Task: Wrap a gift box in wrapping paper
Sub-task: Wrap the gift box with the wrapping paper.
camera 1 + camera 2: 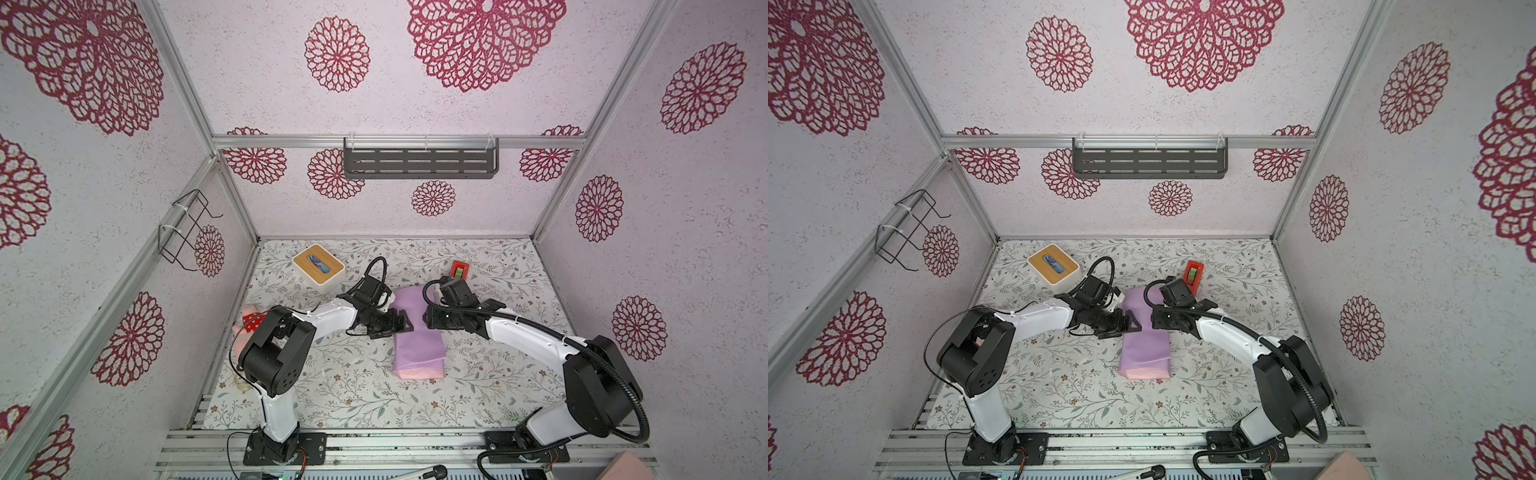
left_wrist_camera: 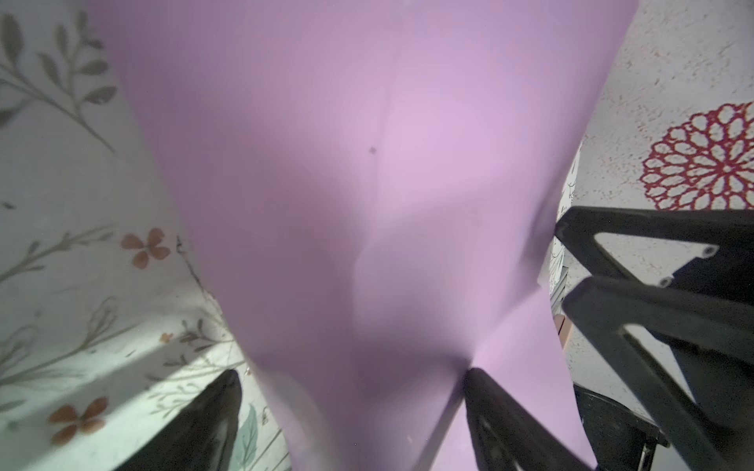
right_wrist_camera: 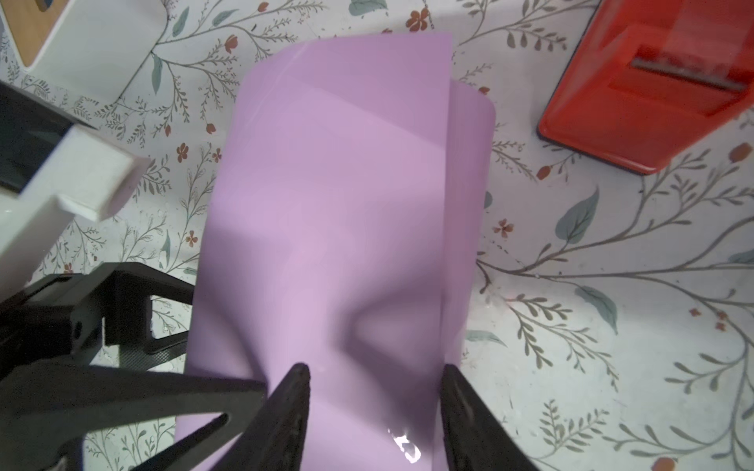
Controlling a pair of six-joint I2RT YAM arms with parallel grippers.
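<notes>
The wrapping paper (image 1: pixel 417 345) is seen at table centre in both top views. It is folded into a long bundle, lilac face out, laid 12 to 6 o'clock. A pale pink strip is shown at its 6 o'clock end. In the right wrist view one layer is seen overlapped on another along a long side. The gift box is not exposed in any view.

The left gripper (image 1: pixel 405 324) is positioned at 9 o'clock of the paper, against its edge. Its fingers (image 2: pixel 220 407) are spread wide and nothing is clamped. One tip is pressed to the lilac surface where a crease is raised; the other is held over the floral table covering (image 1: pixel 353 395).

The right gripper (image 3: pixel 373 371) is positioned at 3 o'clock, over the paper's far half. Both tips are set on the paper, partly parted, with a pucker seen between them. Whether paper is pinched cannot be told.

A white box with a wooden slotted top (image 1: pixel 319 264) is located at 10 o'clock of the paper, well apart. A red tape dispenser (image 1: pixel 458 270) is located at 1 o'clock, near the paper's far end.
</notes>
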